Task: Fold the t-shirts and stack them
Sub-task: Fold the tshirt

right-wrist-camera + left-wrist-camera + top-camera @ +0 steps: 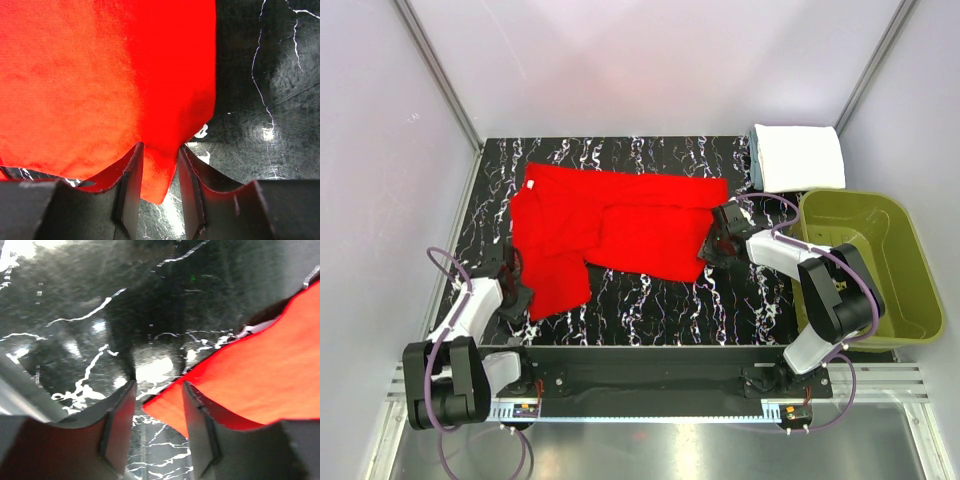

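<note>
Top external count: 1 red tee (610, 225), 1 white tee (800, 155), 1 basket (865, 262).
L gripper (158, 390): was closing round red tee corner.
R gripper (160, 147): tee hem lay in gap; grip unclear.

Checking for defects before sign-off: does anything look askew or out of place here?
The bright red cloth t-shirt lies crooked and unevenly half-folded on the black marbled table, its left part reaching nearer than the rest. That fits mid-fold work; nothing looks spilled or damaged.
</note>
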You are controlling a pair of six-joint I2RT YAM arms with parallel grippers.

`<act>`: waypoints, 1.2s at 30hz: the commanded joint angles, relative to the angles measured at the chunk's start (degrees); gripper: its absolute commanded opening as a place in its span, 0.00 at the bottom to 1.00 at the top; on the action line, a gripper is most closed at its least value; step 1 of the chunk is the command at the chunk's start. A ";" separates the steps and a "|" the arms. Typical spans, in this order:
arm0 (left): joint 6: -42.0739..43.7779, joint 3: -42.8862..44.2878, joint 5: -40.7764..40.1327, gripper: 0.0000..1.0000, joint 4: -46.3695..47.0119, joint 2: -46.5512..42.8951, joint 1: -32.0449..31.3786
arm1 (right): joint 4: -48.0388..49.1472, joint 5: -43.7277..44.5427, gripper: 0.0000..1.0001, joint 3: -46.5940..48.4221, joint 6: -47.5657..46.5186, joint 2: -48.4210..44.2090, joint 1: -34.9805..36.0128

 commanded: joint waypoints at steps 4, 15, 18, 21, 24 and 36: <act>-2.27 -3.52 2.72 0.41 7.53 2.34 -2.37 | 1.60 0.08 0.40 -0.16 -0.29 -0.55 0.56; 2.12 -0.45 6.50 0.00 12.36 2.09 -3.25 | 1.61 0.70 0.38 -0.60 -0.46 0.86 0.56; 2.83 1.40 6.15 0.00 12.45 2.00 -3.16 | 0.56 1.31 0.22 0.45 -1.34 0.68 0.56; 3.26 3.68 5.54 0.00 12.10 1.12 -3.25 | -0.76 1.66 0.01 1.59 -2.22 -0.02 0.64; 3.88 6.75 4.13 0.00 11.57 0.33 -3.25 | -3.22 1.66 0.00 3.35 -3.19 -0.63 0.64; 7.75 24.15 2.81 0.00 12.63 12.43 -3.16 | -12.62 -0.27 0.00 17.05 -11.79 7.69 0.56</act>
